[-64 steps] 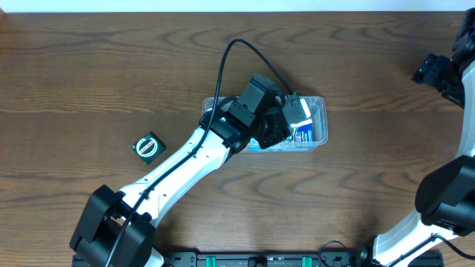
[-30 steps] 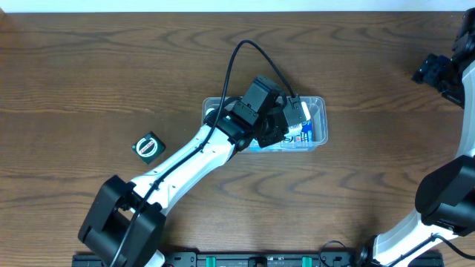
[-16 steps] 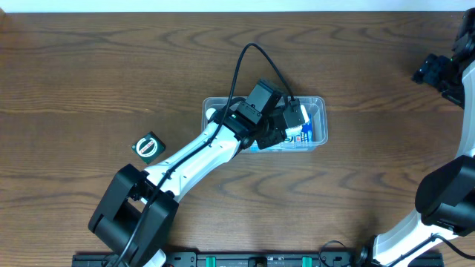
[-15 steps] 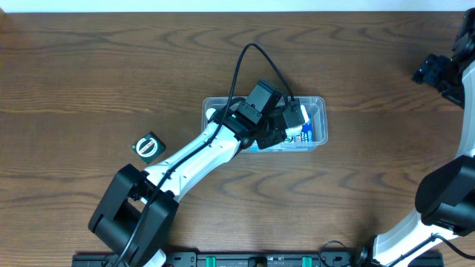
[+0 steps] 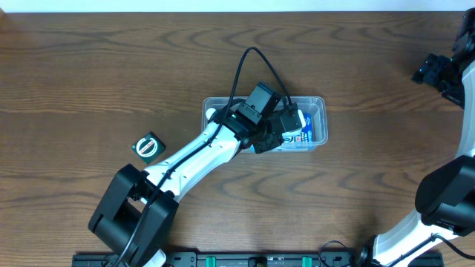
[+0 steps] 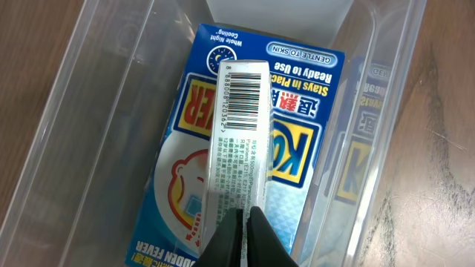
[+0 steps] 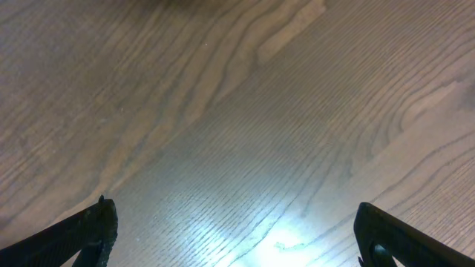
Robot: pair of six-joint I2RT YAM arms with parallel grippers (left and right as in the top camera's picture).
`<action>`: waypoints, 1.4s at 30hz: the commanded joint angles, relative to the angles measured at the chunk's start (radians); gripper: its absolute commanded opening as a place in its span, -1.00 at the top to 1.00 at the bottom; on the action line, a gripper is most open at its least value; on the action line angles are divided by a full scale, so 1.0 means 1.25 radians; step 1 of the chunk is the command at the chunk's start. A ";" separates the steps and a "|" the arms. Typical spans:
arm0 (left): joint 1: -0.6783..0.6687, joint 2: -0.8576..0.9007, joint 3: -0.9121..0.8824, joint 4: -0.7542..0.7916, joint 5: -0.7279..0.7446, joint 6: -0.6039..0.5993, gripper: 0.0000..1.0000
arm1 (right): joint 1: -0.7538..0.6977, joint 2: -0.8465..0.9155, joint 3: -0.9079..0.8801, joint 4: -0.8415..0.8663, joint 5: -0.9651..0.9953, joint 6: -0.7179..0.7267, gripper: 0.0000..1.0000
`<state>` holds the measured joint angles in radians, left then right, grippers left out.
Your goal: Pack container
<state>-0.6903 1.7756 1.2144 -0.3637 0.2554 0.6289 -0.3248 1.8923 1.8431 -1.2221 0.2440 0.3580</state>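
One box (image 6: 239,133) stands on its thin side in the container (image 5: 323,119) at the middle of the tabletop, and the left fingers (image 6: 263,241), pressed together, could knock it flat; the right fingers (image 7: 93,230) are spread.

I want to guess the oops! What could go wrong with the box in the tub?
The barcode box seems to stand on its thin edge atop a flat blue box in the container, so it might topple once the left gripper leaves. The small green-and-black item outside on the table could get forgotten.
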 commanded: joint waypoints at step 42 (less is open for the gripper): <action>0.072 0.066 0.012 0.078 -0.080 0.015 0.88 | -0.002 -0.001 0.007 -0.001 0.011 -0.006 -0.98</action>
<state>-0.6037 1.8290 1.2201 -0.2596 0.1680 0.6334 -0.3248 1.8923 1.8431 -1.2221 0.2436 0.3580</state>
